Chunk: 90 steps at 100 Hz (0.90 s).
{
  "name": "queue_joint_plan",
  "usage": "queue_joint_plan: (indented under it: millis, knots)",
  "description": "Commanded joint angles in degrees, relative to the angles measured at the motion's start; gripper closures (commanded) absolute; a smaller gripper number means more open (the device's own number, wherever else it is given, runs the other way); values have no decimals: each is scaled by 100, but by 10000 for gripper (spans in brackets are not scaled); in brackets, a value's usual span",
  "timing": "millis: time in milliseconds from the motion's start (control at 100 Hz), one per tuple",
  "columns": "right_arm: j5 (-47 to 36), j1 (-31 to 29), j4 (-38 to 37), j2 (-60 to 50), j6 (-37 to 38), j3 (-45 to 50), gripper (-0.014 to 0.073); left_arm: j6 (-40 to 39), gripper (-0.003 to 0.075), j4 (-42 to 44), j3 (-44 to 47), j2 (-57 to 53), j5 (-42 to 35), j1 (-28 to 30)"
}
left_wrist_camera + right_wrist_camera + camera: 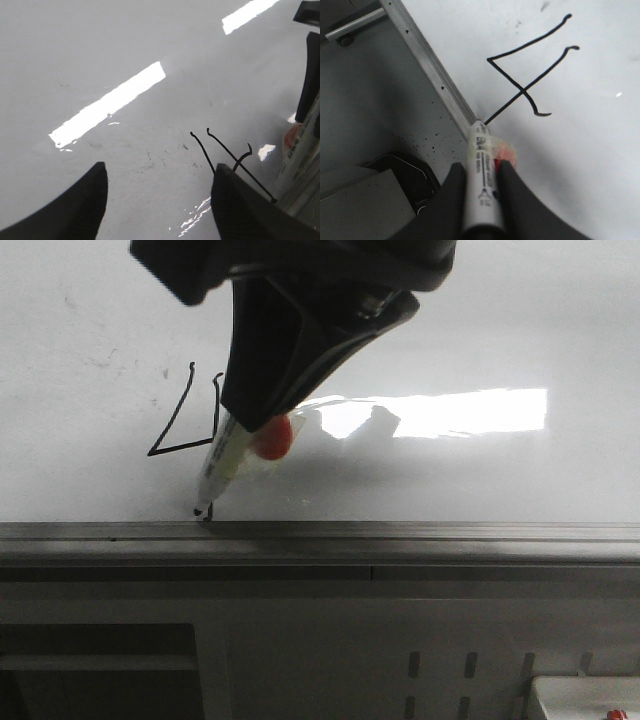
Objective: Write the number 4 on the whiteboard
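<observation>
The whiteboard (450,320) is glossy white with a grey rail (400,532) along its lower edge. The number 4 (180,449) is drawn in thin black line at the left. My right gripper (255,410) is shut on a white marker (222,462) that has an orange-red piece taped to it. The marker's tip is just off the board, above the rail, at the foot of the stem. The right wrist view shows the right gripper (481,167), marker (481,150) and number 4 (522,91). My left gripper (160,167) is open and empty over the board, beside the number 4 (222,145).
A bright rectangular reflection (450,412) lies on the board to the right of the marker. Below the rail is a grey frame, with a white box (585,695) at the lower right. The right wrist view shows a dark object (405,175) below the board edge.
</observation>
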Motion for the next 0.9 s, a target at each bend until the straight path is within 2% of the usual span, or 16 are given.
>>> queue_joint_plan:
  millis: [0, 110, 360, 600, 770, 890]
  knots:
    - [-217, 99, -26, -385, -24, -291, 658, -65, 302, 124, -154, -3, -549, -78]
    - [-2, 296, -26, -410, -58, -492, 658, -65, 302, 291, -154, 8, -723, -418]
    - [-124, 497, -155, -410, -71, -630, 658, -65, 302, 403, -164, 557, -845, -1253]
    - [-124, 708, -155, -410, -71, -630, 658, -65, 303, 403, -190, 1418, -1615, -1311]
    - [-61, 805, -155, -410, -71, -630, 658, -65, 304, 375, -318, 1878, -1653, -1311]
    - [-15, 805, -155, -410, -71, -630, 658, -65, 383, 334, -334, 1925, -1656, -1311]
